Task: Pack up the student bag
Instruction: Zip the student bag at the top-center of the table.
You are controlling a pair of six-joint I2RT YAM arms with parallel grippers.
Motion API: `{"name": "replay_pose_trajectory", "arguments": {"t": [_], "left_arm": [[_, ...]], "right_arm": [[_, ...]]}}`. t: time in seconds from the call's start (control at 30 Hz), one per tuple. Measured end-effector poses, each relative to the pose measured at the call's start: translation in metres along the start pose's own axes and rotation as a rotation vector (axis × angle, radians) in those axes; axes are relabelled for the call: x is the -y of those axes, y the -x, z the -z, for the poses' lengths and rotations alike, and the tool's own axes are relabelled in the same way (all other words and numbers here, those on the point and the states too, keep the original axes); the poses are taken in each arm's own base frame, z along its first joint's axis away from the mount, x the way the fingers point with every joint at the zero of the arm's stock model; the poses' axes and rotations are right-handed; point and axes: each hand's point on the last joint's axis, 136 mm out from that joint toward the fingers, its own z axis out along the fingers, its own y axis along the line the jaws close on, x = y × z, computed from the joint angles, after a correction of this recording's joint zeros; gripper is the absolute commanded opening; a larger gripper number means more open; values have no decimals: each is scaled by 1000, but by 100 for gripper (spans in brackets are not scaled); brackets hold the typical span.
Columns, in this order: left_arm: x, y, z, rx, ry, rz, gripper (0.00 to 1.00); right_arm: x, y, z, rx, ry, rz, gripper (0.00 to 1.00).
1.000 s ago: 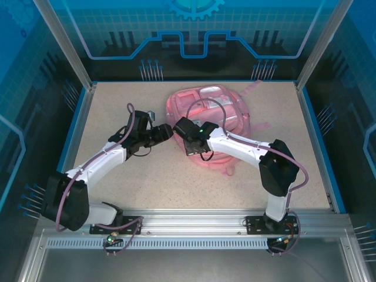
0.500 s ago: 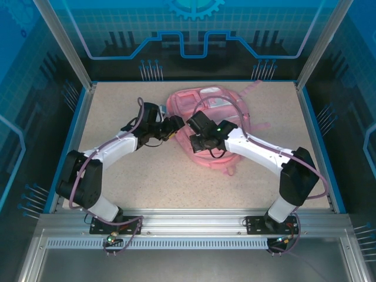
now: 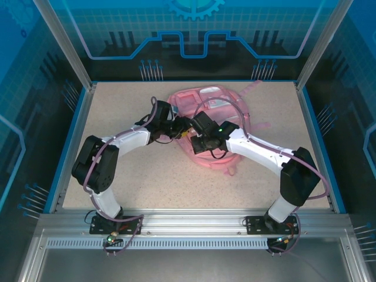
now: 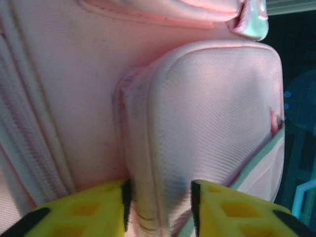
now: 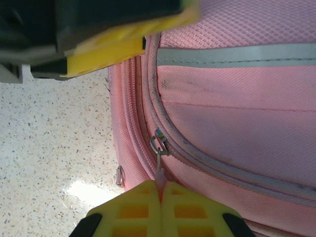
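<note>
The student bag [image 3: 235, 117] lies flat on the table [image 3: 117, 100] toward the far centre, and both arms reach in to its near-left edge. In the top view the left gripper [image 3: 182, 128] meets the bag's left side and the right gripper [image 3: 192, 141] sits just beside it, slightly nearer the arm bases. The two wrists are close together. In the left wrist view the left gripper [image 4: 159, 207] straddles a raised edge of a padded pocket [image 4: 212, 113]. Pink fabric fills the gap between the two yellow fingers and touches both, and this gripper is still closing on the bag at the pocket edge. In the right wrist view the right gripper [image 5: 160, 197] has its fingers pressed together on the zip pull [image 5: 159, 163]. The pull runs from a metal slider on the curved zip line down into the seam between the fingertips. A pale reflective strip [image 5: 237, 54] crosses the mesh above the zip, and speckled table [image 5: 49, 148] shows to the left of the bag. A yellow finger of the left gripper [image 5: 113, 44] crosses the top of this view, close to the bag's edge. In the top view the wrists and cables cover the bag's near-left portion and both sets of fingertips. From there, the exact contact points appear to lie on the side panel but cannot be confirmed. The left wrist view crops the bag heavily, so which pocket the gripper is closing on cannot be told.
</note>
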Motion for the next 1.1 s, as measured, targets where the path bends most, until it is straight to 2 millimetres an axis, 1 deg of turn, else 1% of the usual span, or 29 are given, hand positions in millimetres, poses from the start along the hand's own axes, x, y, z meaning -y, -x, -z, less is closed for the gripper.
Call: {"name": "replay_pose_trajectory", "arguments": {"t": [0.07, 0.1, 0.17, 0.23, 0.3, 0.4, 0.5, 0.6, 0.63, 0.67, 0.7, 0.73, 0.77, 0.8, 0.9, 0.97, 1.03, 1.1], "left_arm": [[-4, 0, -3, -4, 7, 12, 1], [-4, 0, -4, -6, 8, 14, 0], [-4, 0, -4, -4, 10, 12, 0], [-4, 0, -4, -2, 14, 7, 0], [-5, 1, -4, -3, 20, 5, 0], [-9, 2, -2, -3, 29, -3, 0], [-11, 5, 0, 1, 33, -10, 0], [-14, 15, 9, 21, 40, -23, 0], [-15, 19, 14, 32, 42, -27, 8], [-16, 25, 20, 48, 42, -35, 20], [-18, 29, 26, 60, 45, -42, 27], [-20, 34, 34, 80, 51, -41, 36], [-25, 40, 45, 106, 65, -37, 45], [-29, 45, 55, 129, 77, -36, 49], [-39, 59, 92, 219, 105, -18, 53], [-41, 57, 111, 253, 115, -6, 55], [-40, 50, 120, 260, 106, -7, 56], [-40, 39, 124, 251, 90, 13, 57]], "right_arm": [[3, 0, 0, 3, -17, 2, 0], [5, -1, 0, 5, -32, 5, 0], [10, -4, -1, 4, -69, 15, 0], [20, -11, -1, 0, -122, 29, 0], [35, -18, 4, -3, -192, 42, 0], [62, -23, 17, 7, -299, 49, 0], [89, -20, 26, 26, -381, 27, 0], [117, -15, 30, 26, -449, 2, 0], [123, -13, 30, 26, -458, -3, 0], [126, -11, 30, 26, -458, -2, 0], [126, -9, 29, 28, -447, 4, 0], [121, -7, 27, 30, -424, 17, 0], [113, -5, 25, 34, -386, 36, 0], [106, -4, 23, 37, -352, 51, 0], [78, 4, 18, 53, -226, 90, 0], [56, 9, 13, 61, -134, 112, 0], [34, 13, 8, 68, -43, 126, 0], [12, 17, 2, 74, 45, 138, 0]]}}
